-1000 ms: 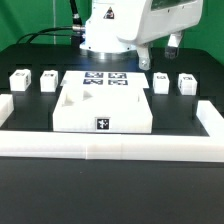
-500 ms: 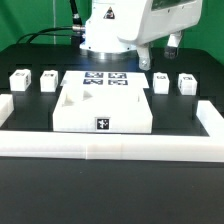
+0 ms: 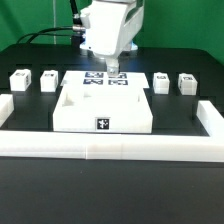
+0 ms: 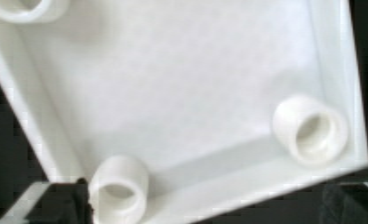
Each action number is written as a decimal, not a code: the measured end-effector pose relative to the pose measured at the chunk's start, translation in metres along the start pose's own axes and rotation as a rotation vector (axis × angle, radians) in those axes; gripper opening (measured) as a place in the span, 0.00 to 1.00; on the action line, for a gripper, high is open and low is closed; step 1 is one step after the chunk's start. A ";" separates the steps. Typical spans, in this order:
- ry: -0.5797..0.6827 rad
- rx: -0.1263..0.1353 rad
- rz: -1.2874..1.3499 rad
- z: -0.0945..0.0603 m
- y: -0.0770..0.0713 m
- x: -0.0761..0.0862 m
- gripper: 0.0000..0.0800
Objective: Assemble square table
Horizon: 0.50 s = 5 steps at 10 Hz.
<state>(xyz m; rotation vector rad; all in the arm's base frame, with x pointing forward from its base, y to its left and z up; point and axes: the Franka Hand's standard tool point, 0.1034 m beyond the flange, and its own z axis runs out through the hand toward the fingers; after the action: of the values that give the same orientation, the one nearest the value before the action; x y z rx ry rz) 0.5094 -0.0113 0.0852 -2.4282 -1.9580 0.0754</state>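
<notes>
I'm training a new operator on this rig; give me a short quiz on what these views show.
1. How many legs stand to the exterior view's left of the slab?
2. The slab's edge tag faces: A) toward the border wall; B) away from it.
3. True or false: the sockets seen in the wrist view hold no leg.
Key: 1 two; 2 A; 3 true.

Wrist cam: white tabletop [image 4: 181, 90] fills most of the frame, recessed side up.
Three round sockets [image 4: 314, 130] sit at its corners; black bench surface [image 4: 3, 155] shows past the edges.
</notes>
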 end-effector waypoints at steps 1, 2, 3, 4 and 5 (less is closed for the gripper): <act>0.002 -0.001 -0.092 0.005 -0.004 -0.007 0.81; 0.002 -0.001 -0.132 0.005 -0.003 -0.007 0.81; 0.002 -0.001 -0.131 0.005 -0.003 -0.007 0.81; 0.001 0.000 -0.128 0.005 -0.003 -0.007 0.81; 0.001 0.000 -0.128 0.005 -0.003 -0.007 0.81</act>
<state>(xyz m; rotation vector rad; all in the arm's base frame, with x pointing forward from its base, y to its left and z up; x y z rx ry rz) 0.5043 -0.0177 0.0805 -2.2947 -2.1069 0.0715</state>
